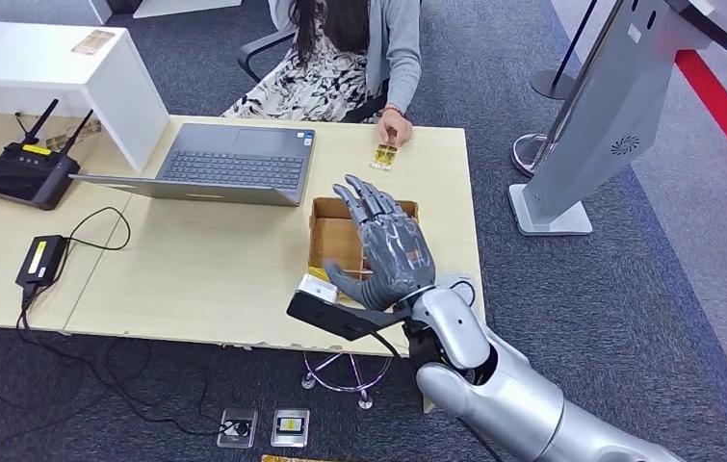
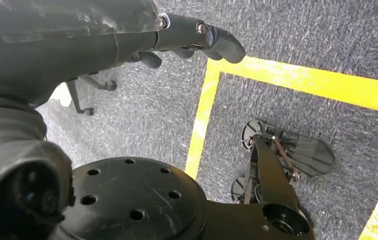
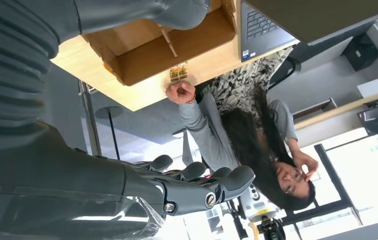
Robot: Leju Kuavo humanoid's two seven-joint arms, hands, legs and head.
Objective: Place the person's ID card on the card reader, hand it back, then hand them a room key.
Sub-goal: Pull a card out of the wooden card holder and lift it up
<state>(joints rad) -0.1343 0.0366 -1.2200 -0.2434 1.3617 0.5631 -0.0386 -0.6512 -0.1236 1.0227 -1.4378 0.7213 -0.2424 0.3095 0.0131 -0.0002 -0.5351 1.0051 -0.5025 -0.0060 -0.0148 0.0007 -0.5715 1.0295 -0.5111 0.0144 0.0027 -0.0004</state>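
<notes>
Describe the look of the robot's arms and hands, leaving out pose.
The right arm has glossy silver rounded shells with a black joint at the wrist. The right hand is dark grey with a paler, shiny palm panel and segmented fingers. The left hand is dark grey-black, with visible screws at its index finger.

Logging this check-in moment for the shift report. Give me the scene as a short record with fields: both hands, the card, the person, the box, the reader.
right hand: right hand raised above the cardboard box, fingers spread, holding nothing
left hand: left hand hangs over grey carpet, nothing visibly in it
card: gold patterned card flat on the desk at the far edge
person: seated across, person's hand touching the card
reader: not clearly visible
</notes>
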